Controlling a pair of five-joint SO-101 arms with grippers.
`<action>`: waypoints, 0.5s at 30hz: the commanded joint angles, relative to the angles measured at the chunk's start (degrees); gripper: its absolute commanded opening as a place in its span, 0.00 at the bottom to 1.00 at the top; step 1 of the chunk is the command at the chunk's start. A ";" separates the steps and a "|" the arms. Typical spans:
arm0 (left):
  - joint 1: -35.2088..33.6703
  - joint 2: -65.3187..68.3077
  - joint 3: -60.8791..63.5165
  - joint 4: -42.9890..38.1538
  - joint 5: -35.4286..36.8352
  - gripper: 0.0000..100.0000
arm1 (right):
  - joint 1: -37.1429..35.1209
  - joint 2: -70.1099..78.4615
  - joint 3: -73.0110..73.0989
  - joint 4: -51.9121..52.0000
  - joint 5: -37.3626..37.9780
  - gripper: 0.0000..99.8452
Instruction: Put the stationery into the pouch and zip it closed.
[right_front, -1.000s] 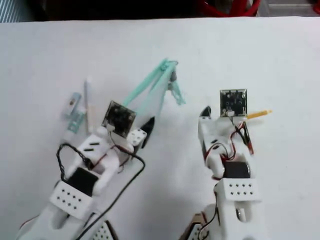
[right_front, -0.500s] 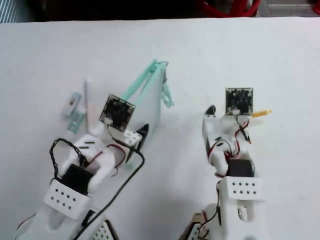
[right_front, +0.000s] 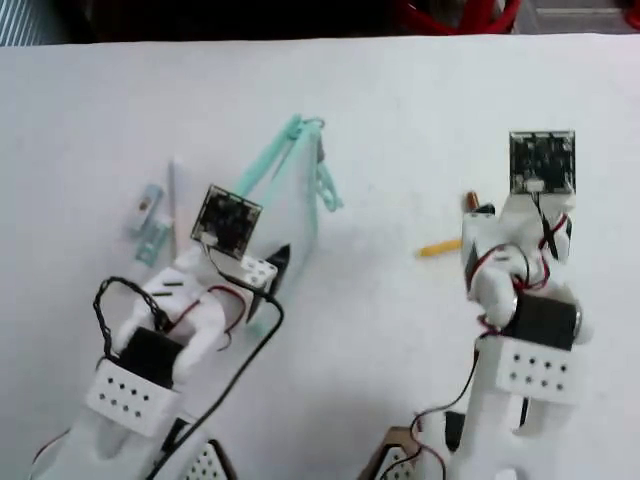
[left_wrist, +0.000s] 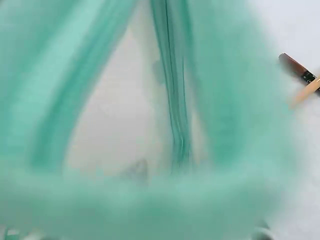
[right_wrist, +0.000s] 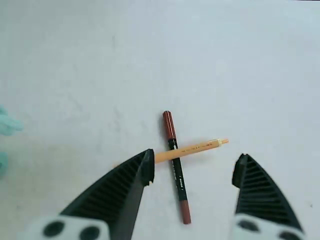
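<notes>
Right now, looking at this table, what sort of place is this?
Probably a robotics lab or hobby workbench: two small arms with exposed wires sit at a white table, beside a mint pouch, a pencil and a pen.

Left gripper (right_front: 278, 262) pinches the green pouch (right_front: 295, 190) on the white table (right_front: 400, 100), small stationery bits (right_front: 150, 225) lie just beside it on the left & a yellow pencil (right_front: 438, 247) lies nr the right arm (right_front: 520, 300)

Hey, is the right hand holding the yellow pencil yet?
No, the right hand is open above the yellow pencil, which lies on the table crossing a brown pen.
</notes>
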 joint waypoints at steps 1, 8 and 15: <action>-0.66 -0.57 -2.64 0.26 0.53 0.17 | 1.19 10.68 -9.23 4.09 6.77 0.25; -0.66 -0.57 -2.64 -0.09 0.53 0.17 | 2.07 34.86 -21.54 4.18 7.56 0.25; -0.66 -0.57 1.41 -6.15 0.09 0.17 | 4.26 52.00 -23.91 -0.92 8.00 0.24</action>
